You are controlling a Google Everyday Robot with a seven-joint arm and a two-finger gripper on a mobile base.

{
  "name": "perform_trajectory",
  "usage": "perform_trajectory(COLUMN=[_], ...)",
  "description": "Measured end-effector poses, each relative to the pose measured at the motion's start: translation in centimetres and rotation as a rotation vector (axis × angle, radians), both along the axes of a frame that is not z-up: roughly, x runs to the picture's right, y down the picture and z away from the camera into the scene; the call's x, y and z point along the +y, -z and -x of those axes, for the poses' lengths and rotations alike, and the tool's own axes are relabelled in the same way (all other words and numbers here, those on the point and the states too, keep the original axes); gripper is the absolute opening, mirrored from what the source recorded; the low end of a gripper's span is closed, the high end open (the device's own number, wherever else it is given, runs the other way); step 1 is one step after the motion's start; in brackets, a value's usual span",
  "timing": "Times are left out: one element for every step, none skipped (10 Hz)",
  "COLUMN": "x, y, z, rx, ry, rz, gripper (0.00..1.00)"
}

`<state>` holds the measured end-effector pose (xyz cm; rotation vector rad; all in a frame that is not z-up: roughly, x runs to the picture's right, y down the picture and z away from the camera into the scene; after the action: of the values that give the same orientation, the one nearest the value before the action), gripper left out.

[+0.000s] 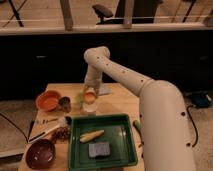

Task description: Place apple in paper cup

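Observation:
The apple point(90, 96), small and orange-red, sits right at the tip of my gripper point(90, 94) on the far side of the wooden table point(120, 105). Directly below it in the picture stands the short whitish paper cup point(89, 107). I cannot tell whether the apple touches the cup's rim, hangs just over it or lies behind it. My white arm comes in from the right and bends down onto this spot, hiding the gripper's upper part.
An orange bowl point(48, 100) and a dark can point(64, 103) stand left of the cup, a pale green item point(80, 96) beside it. In front lies a green tray point(115, 150) with a yellow corn piece point(92, 135) and a grey sponge point(99, 148). A maroon bowl point(41, 153) is front left.

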<state>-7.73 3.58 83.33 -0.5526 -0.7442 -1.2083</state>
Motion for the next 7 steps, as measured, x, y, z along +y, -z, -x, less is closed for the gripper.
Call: perform_trajectory(x=[-0.01,-0.01,-0.03,0.00,0.04,0.08,0.04], y=[0.06,0.07,0.03,-0.05,-0.05,-0.05,-0.02], z=[-0.01,0.00,-0.02,-0.01,-0.01,-0.02,-0.06], rx=[-0.002,-0.002,-0.002,-0.003,-0.004,-0.005,-0.006], ry=[0.002,0.003,0.005,0.007,0.008,0.010,0.011], rz=[0.002,0.003,0.002,0.003,0.005,0.006,0.008], gripper=[0.32,0.37,0.44,0.44,0.40,0.36,0.31])
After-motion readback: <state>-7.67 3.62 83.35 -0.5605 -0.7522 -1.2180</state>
